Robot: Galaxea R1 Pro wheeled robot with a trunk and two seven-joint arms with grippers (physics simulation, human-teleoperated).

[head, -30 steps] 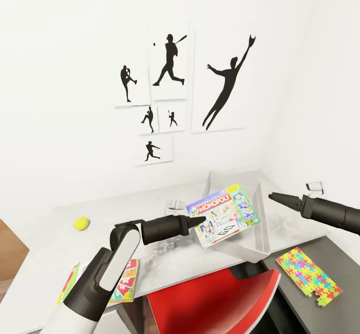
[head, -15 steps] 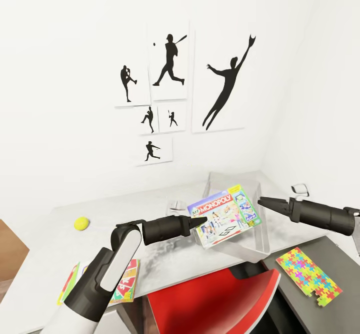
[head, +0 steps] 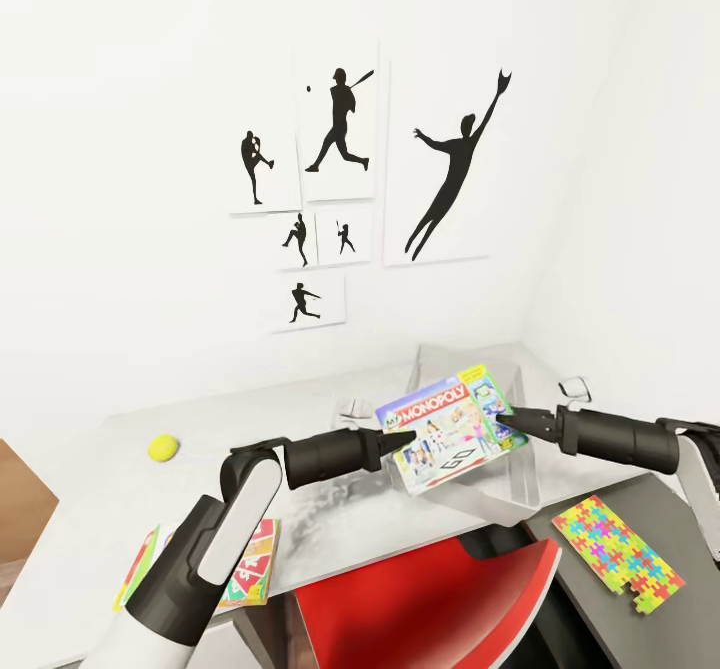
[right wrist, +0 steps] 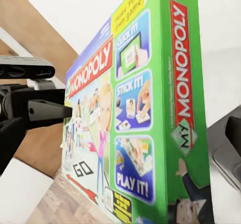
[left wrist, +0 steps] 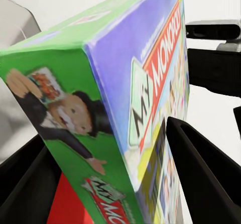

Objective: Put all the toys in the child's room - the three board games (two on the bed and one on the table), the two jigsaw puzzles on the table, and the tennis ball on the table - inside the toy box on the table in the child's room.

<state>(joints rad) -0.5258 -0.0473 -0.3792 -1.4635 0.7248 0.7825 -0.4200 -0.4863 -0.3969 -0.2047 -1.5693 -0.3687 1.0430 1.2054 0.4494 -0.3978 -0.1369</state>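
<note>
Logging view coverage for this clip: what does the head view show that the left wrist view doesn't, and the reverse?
Head view: the tennis ball, a jigsaw puzzle, a second board game on the table, and the wall pictures. Left wrist view: the green end panel of the Monopoly box with its mascot, clamped between the left gripper fingers. Shared: that box, the right gripper at its far edge, and part of the toy box.

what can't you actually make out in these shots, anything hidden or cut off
- Light grey flared toy box, head view: its floor is hidden by the green Monopoly game box.
- Red-and-yellow flat game box, head view: mostly covered by the left arm.
- Right pincer, head view: its tips meet the Monopoly box; open or shut is unclear.
- Multicoloured jigsaw sheet: individual pieces too small to count.
</note>
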